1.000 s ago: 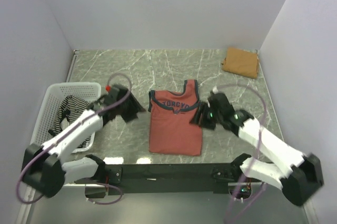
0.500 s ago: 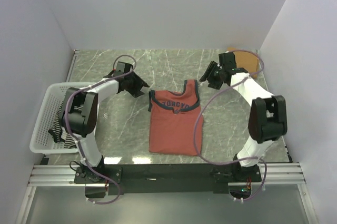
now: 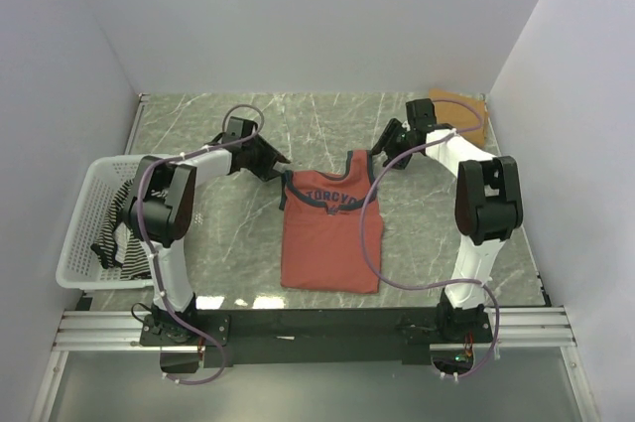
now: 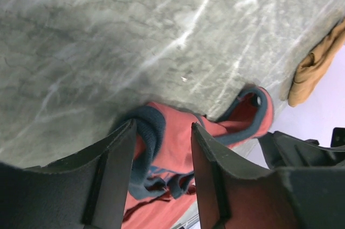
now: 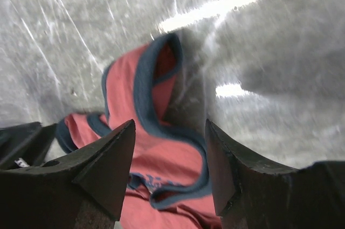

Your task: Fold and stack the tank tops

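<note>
The rust-red tank top [image 3: 329,233] lies flat at the centre of the table [image 3: 327,119], straps toward the far edge. The left gripper [image 4: 163,126] and right gripper [image 5: 170,132] are each positioned over one shoulder strap, fingers apart.

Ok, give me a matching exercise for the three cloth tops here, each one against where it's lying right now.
Things:
1. rust-red tank top with dark trim
2. tan-brown cloth top
3. black-and-white striped top

Places:
A. in the white plastic mesh basket, left side
B. far right corner of the grey marble table
C. spread flat mid-table

Pairs: 1-C, 2-B, 3-A
</note>
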Robot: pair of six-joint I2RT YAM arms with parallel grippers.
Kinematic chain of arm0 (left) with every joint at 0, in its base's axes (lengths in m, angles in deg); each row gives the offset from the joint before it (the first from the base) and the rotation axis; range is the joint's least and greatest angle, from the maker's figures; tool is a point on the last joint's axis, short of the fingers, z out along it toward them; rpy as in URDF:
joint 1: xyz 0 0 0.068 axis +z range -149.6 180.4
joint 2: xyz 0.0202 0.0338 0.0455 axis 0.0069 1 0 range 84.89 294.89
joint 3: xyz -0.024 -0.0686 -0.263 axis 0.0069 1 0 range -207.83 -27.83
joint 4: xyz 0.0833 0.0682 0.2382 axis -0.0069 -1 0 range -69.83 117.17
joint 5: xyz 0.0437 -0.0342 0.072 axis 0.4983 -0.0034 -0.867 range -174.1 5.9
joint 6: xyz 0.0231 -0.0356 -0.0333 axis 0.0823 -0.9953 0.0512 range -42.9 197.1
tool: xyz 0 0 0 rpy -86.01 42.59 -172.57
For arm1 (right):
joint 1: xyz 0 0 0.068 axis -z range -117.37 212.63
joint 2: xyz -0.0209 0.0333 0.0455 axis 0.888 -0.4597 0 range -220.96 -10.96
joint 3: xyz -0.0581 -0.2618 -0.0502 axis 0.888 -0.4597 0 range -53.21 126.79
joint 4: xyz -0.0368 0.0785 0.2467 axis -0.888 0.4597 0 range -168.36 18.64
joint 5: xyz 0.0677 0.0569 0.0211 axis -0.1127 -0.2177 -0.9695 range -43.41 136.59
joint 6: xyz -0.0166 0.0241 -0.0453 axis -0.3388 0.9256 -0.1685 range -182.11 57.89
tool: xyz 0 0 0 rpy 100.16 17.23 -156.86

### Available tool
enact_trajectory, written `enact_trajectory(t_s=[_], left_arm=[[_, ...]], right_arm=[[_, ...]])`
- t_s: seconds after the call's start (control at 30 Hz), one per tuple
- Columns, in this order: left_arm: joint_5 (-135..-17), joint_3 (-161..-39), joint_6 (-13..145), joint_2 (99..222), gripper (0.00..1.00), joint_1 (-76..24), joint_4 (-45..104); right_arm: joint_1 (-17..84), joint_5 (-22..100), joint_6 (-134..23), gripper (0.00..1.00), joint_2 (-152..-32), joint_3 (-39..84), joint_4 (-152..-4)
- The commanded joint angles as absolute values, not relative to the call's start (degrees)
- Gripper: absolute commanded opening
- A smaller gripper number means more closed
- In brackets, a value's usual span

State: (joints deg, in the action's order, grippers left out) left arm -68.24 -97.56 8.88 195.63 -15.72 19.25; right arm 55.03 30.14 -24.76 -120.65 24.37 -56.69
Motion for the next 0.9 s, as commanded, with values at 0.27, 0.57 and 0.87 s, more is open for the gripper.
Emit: enact_trajectory(t_s=[0.27, 0.57, 0.87], left_arm=[[-67.05, -102.00, 8.63, 199.67, 0.38, -16.74, 21.20], [-64.86, -103.94, 11.79, 201.26, 0.31, -16.74, 21.46], [-65.38, -97.62, 8.73, 194.50, 0.45, -16.65, 20.40]], right_arm=[[55.42, 25.50, -21.24, 0.60, -127.85, 31.34, -59.20], [55.42, 24.09, -20.80, 0.52, -133.30, 35.83, -59.29], [55.42, 25.14, -21.76, 0.49, -132.16, 34.15, -59.81]])
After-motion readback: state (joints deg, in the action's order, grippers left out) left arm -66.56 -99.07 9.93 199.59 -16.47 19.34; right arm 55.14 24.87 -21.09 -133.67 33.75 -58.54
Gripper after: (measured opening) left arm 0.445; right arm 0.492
